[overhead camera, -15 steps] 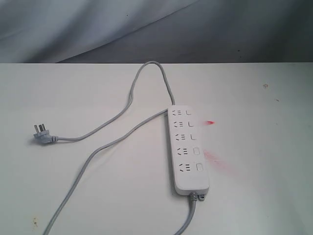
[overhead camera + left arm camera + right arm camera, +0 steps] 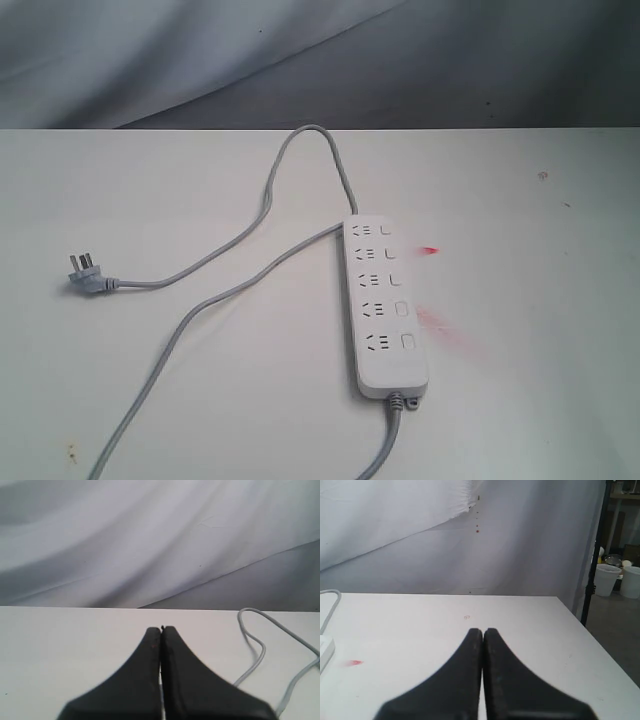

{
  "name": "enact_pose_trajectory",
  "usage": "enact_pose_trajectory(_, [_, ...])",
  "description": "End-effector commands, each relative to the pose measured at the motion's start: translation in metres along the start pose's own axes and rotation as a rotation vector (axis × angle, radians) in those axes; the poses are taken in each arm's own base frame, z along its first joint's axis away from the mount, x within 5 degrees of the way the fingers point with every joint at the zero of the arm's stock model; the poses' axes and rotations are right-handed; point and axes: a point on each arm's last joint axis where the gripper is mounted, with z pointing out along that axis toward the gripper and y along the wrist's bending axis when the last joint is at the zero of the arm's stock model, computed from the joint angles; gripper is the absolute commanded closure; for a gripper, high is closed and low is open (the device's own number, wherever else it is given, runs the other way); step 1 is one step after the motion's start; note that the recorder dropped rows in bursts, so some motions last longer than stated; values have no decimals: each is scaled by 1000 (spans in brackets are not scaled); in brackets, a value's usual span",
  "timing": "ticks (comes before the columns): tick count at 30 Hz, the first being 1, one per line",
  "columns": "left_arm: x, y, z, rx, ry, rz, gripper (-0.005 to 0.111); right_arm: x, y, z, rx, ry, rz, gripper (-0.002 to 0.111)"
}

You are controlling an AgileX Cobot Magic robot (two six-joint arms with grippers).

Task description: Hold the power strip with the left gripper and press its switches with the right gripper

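The white power strip (image 2: 386, 305) lies flat near the middle of the table, lengthwise from far to near. Its small switches (image 2: 406, 342) run down its right side, one beside each socket row. Its grey cord (image 2: 230, 290) loops across the table to a plug (image 2: 84, 272) at the left. Neither arm shows in the exterior view. The left gripper (image 2: 161, 629) is shut with nothing between its fingers, over bare table with the cord (image 2: 257, 652) off to one side. The right gripper (image 2: 483, 630) is shut and empty too; a corner of the power strip (image 2: 324, 652) shows at the frame edge.
Red marks (image 2: 430, 250) stain the table just right of the strip, another (image 2: 434, 320) lower down. A grey cloth backdrop (image 2: 300, 60) hangs behind the table. Beyond the table's edge in the right wrist view stand a dark pole (image 2: 595, 555) and white buckets (image 2: 607, 577).
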Motion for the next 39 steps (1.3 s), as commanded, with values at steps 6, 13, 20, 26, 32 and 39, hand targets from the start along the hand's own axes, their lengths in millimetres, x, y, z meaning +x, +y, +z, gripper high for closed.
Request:
enact_pose_trajectory(6, [1, 0, 0, 5, 1, -356, 107, -24, -5, -4, -4, -286, 413, 108])
enact_pose_trajectory(13, [-12, -5, -3, 50, 13, -624, 107, -60, -1, -16, -69, -213, 444, 108])
enact_pose_trajectory(20, [-64, -23, 18, 163, 299, -538, 107, -103, 3, 4, -146, -83, 479, 108])
enact_pose_trajectory(26, [-125, -47, 75, 309, 528, -288, 107, -137, 31, 50, -353, 318, 220, 108])
enact_pose_trajectory(32, [-122, -89, 129, 583, 663, -63, 107, -154, 67, 97, -524, 538, 128, 108])
enact_pose_trajectory(39, [-77, -148, 144, 788, 682, 366, 107, -126, 92, 154, -556, 798, 81, 108])
